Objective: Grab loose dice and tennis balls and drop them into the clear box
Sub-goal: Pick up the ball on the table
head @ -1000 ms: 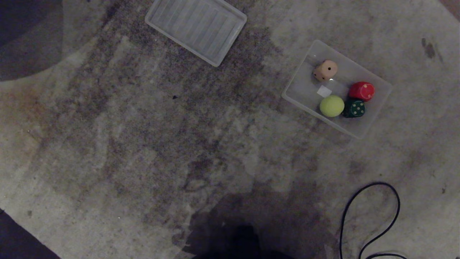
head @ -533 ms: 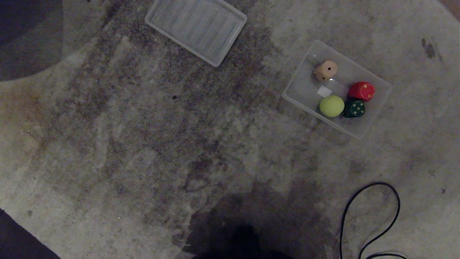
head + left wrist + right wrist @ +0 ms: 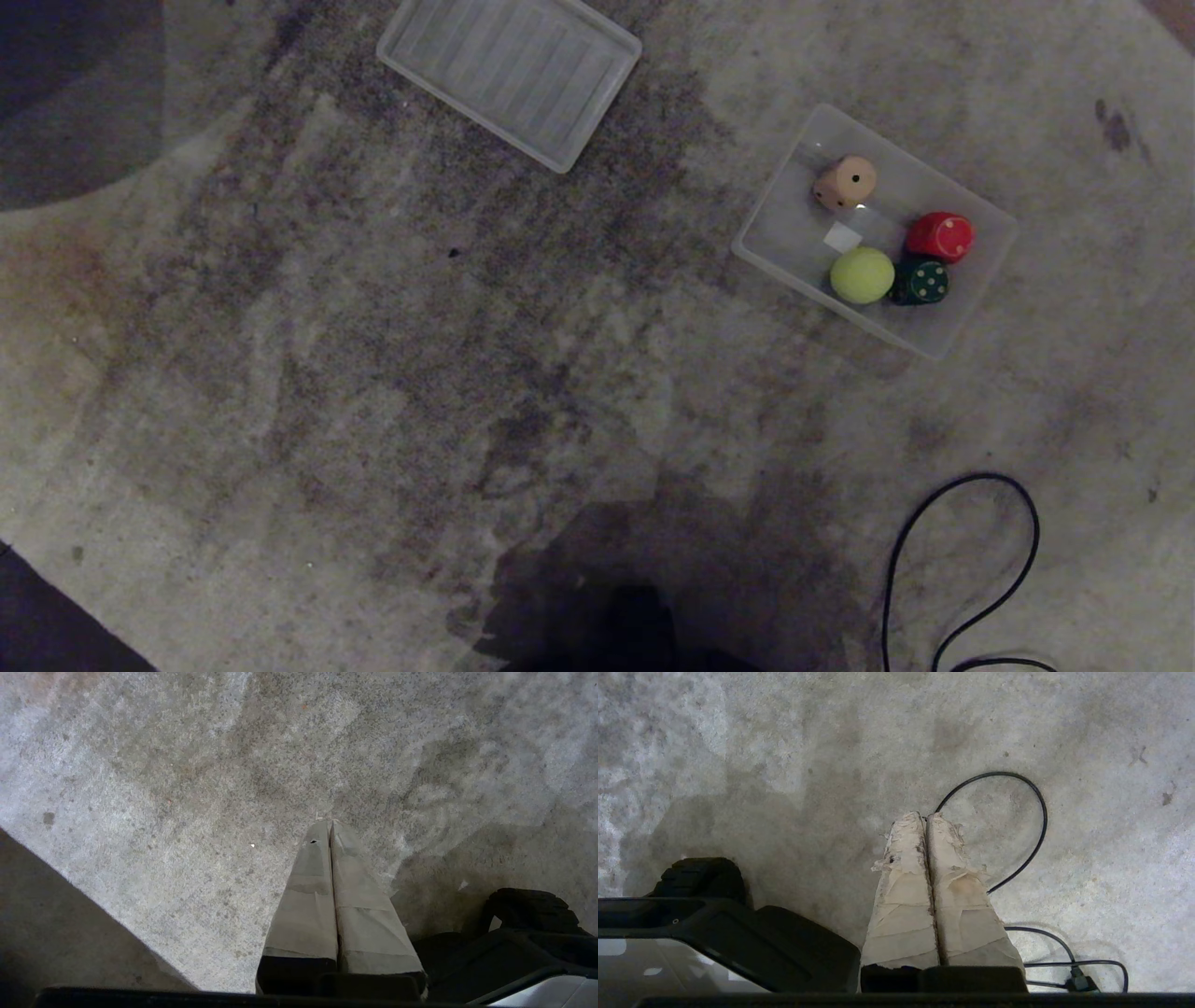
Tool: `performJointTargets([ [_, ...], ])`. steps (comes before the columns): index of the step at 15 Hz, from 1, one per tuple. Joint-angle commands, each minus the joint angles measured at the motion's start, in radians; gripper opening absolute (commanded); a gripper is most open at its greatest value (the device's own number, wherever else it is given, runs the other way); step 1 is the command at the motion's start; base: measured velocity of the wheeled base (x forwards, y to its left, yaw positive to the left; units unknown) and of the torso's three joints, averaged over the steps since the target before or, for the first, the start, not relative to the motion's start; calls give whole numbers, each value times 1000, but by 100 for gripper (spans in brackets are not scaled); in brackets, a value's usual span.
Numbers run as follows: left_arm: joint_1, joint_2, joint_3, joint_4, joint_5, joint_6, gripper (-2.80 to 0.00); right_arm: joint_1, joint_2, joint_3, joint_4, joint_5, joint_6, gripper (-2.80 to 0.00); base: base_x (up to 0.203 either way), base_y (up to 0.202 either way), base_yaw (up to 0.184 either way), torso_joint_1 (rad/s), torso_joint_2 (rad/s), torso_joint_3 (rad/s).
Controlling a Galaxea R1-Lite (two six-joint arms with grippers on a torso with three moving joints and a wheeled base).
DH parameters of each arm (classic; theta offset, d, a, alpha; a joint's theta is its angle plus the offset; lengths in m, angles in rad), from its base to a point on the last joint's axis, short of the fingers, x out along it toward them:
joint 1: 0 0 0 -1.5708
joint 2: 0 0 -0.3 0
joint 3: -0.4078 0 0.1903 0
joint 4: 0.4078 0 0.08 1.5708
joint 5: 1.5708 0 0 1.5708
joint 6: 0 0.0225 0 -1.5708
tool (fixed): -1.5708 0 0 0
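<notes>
My right gripper (image 3: 927, 817) hung over bare floor with its two taped fingers pressed together and nothing between them; a loop of black cable (image 3: 1031, 812) lay on the concrete just beyond the tips. My left gripper (image 3: 331, 825) was the same, fingers together and empty, over a mottled patch of floor near the robot's dark base. Neither arm showed in the head view.

Farther out, the clear box (image 3: 971, 322) sat on the floor ahead and to my right. Inside it I saw a beige die (image 3: 846, 181), one tennis ball (image 3: 862, 274), a red die (image 3: 940, 235) and a dark green die (image 3: 920, 282), the ball and green die touching. The ribbed lid (image 3: 509, 70) lay well apart, ahead and to the left.

I could find no loose die or ball anywhere on the floor in view (whether any lay outside it, I could not tell). So the step, as I judged it, was to search rather than reach: turn or drive the base to scan the floor before committing an arm. I would keep both grippers tucked while moving, steer the wheels clear of that cable, and open the fingers only once a target sat squarely beneath them.
</notes>
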Motion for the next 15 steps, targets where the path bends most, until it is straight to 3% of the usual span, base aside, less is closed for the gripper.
performJointTargets([
  [1, 0, 2, 2, 0, 6, -11, -280, 0, 2, 8, 0, 0, 0, -280, 0, 0, 0, 0, 0, 0],
  [15, 0, 2, 2, -5, 16, -31, -280, 0, 2, 6, 0, 0, 0, -280, 0, 0, 0, 2, 2, 173],
])
